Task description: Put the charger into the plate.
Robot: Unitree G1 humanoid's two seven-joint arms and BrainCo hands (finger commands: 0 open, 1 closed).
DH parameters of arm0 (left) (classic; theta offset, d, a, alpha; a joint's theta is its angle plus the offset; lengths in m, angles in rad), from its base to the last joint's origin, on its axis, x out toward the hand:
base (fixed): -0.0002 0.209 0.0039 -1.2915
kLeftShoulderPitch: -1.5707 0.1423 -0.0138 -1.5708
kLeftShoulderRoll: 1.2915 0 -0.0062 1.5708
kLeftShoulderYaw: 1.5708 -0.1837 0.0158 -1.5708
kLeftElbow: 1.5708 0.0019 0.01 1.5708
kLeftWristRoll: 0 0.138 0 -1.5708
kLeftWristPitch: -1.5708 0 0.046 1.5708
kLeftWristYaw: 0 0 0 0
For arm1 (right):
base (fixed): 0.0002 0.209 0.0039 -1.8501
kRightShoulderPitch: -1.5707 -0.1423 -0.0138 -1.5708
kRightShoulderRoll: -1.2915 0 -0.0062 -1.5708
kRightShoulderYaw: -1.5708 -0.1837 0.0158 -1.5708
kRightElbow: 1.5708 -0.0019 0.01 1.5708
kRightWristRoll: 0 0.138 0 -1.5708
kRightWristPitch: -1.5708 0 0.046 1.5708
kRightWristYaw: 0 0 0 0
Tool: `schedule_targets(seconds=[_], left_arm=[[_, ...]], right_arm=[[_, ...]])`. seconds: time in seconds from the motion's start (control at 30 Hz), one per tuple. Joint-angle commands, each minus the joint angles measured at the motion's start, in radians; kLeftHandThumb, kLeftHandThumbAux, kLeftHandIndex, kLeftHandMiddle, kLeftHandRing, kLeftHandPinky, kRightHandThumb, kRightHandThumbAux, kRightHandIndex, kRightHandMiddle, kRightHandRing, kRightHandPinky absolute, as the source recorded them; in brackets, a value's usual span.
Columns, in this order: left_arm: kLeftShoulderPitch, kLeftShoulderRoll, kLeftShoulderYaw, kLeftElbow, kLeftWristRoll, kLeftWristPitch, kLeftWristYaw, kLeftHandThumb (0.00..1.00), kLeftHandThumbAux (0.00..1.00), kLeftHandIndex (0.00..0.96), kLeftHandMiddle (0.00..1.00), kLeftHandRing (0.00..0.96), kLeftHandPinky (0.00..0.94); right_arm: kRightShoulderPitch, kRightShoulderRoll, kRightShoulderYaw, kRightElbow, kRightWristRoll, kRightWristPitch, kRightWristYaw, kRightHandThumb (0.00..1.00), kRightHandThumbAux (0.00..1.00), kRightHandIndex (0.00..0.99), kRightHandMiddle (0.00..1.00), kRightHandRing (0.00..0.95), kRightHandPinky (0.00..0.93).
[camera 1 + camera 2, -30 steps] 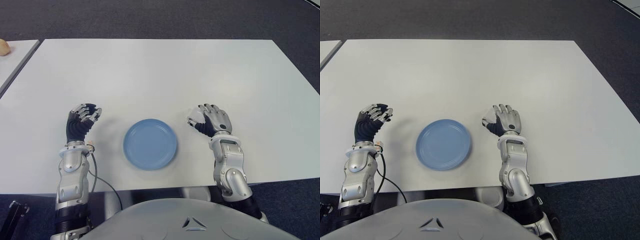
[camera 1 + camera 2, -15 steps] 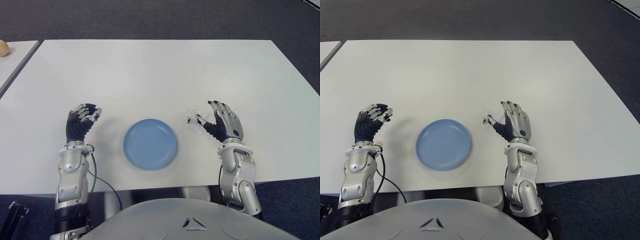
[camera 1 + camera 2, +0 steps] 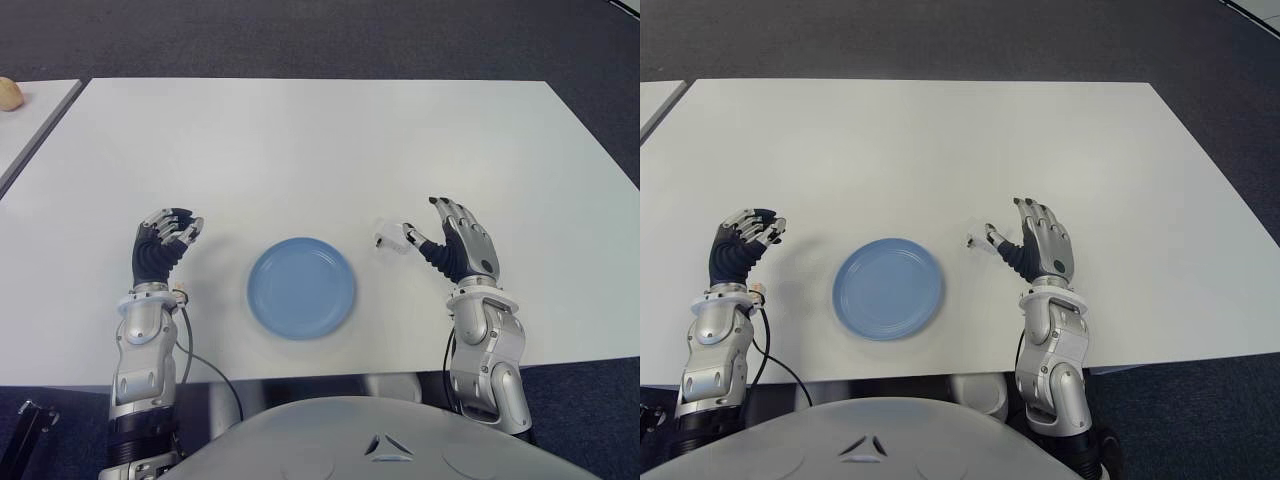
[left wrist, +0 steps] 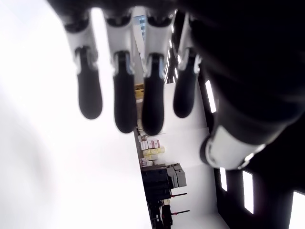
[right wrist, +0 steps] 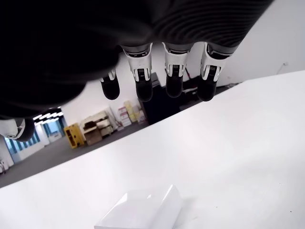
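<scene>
Looking down from the eyes, the small white block charger [image 3: 392,240] lies on the white bench [image 3: 320,140] toward its near edge, between the round blue plate [image 3: 301,287] and the right robot hand [image 3: 452,243], whose fingers are spread and empty. A sideways brush of the thumb could skid the charger away. The left robot hand [image 3: 165,240] shows on the plate's other side, holding nothing. From the right wrist, the charger [image 5: 141,211] sits free below the open fingers [image 5: 174,76]; closing early might miss it.

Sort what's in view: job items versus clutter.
Job: charger on the table; plate; right hand, open beside the charger.
Not in use: left hand, left of the plate; round tan object on the neighbouring table.
</scene>
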Motion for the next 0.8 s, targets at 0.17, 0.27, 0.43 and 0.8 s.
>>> schedule_targets(seconds=[0.17, 0.27, 0.43, 0.8], left_arm=[[0.006, 0.006, -0.007, 0.002, 0.005, 0.003, -0.008, 0.706, 0.721, 0.425, 0.495, 0.495, 0.481], [0.007, 0.007, -0.01, -0.003, 0.009, 0.006, -0.007, 0.705, 0.721, 0.425, 0.496, 0.496, 0.483], [0.008, 0.006, -0.012, -0.009, 0.01, 0.013, -0.008, 0.705, 0.721, 0.426, 0.499, 0.5, 0.486], [0.006, 0.004, -0.007, -0.006, 0.001, 0.013, -0.01, 0.705, 0.721, 0.426, 0.501, 0.502, 0.485]], right_arm=[[-0.036, -0.009, -0.033, 0.077, 0.033, 0.033, 0.006, 0.732, 0.216, 0.0, 0.0, 0.0, 0.0], [-0.054, -0.037, -0.035, 0.17, 0.048, 0.014, -0.02, 0.72, 0.209, 0.0, 0.0, 0.0, 0.0], [-0.079, -0.091, -0.007, 0.249, 0.045, 0.003, -0.002, 0.672, 0.193, 0.0, 0.0, 0.0, 0.0], [-0.13, -0.161, 0.068, 0.322, 0.045, 0.019, 0.117, 0.643, 0.175, 0.0, 0.0, 0.0, 0.0]])
